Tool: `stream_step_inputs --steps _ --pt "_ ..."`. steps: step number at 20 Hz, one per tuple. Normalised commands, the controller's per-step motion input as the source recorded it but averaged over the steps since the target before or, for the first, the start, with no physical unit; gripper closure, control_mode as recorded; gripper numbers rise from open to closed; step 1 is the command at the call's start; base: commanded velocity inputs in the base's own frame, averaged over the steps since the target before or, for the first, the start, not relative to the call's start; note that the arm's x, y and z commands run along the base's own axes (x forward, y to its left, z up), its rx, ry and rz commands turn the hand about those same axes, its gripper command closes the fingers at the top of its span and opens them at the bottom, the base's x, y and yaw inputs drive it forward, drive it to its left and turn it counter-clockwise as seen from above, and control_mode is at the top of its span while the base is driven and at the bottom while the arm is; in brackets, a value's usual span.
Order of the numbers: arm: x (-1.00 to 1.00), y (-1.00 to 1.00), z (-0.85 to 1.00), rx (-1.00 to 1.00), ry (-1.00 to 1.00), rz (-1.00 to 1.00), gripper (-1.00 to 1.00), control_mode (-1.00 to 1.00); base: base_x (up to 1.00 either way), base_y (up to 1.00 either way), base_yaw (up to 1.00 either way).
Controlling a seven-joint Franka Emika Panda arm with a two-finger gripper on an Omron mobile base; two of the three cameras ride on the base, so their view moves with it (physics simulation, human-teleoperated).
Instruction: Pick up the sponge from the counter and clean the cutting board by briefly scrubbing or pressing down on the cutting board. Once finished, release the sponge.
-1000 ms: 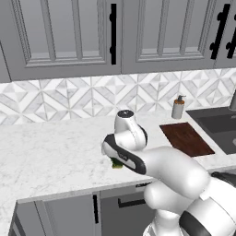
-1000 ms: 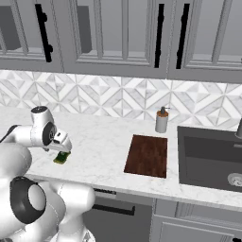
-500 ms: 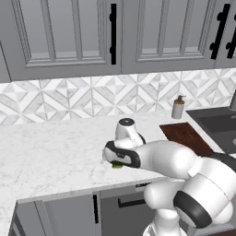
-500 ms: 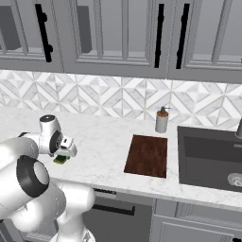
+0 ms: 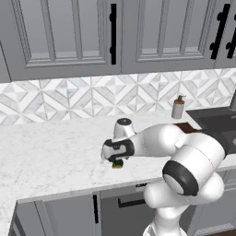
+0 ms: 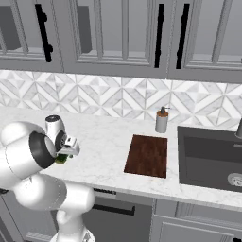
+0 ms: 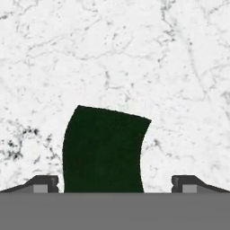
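Gripper (image 7: 115, 182): jaws spread wide, low over the sponge (image 7: 103, 150), which sits between them on the counter (image 7: 134, 54), nothing held.
Cutting board (image 6: 148, 155): well apart, by the sink (image 6: 212, 158).
Risk: sponge sits nearer one fingertip; an uneven close could nudge it askew.
Count: one sponge, one cutting board, one soap bottle (image 6: 162, 120).
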Motion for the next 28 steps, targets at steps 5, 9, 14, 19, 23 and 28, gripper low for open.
stream_step_inputs --steps 5,9,14,19,23,28 --pt "0.01 0.13 -0.32 0.00 0.00 0.00 -1.00 -1.00 0.00 0.00 0.00" --pt "0.00 0.00 -0.33 0.00 0.00 0.00 -1.00 -1.00 0.00 0.00 0.00" --pt "0.03 0.07 -0.40 0.00 0.00 0.00 1.00 -1.00 0.00 0.00 0.00" --pt "-0.03 0.12 -0.56 0.00 -0.01 0.00 1.00 -1.00 0.00 0.00 0.00" --pt "-0.06 -0.33 -0.14 0.00 -0.03 0.00 1.00 -1.00 0.00 0.00 0.00" --pt "-0.18 -0.95 0.15 0.00 -0.07 0.05 1.00 -1.00 0.00 0.00 0.00"
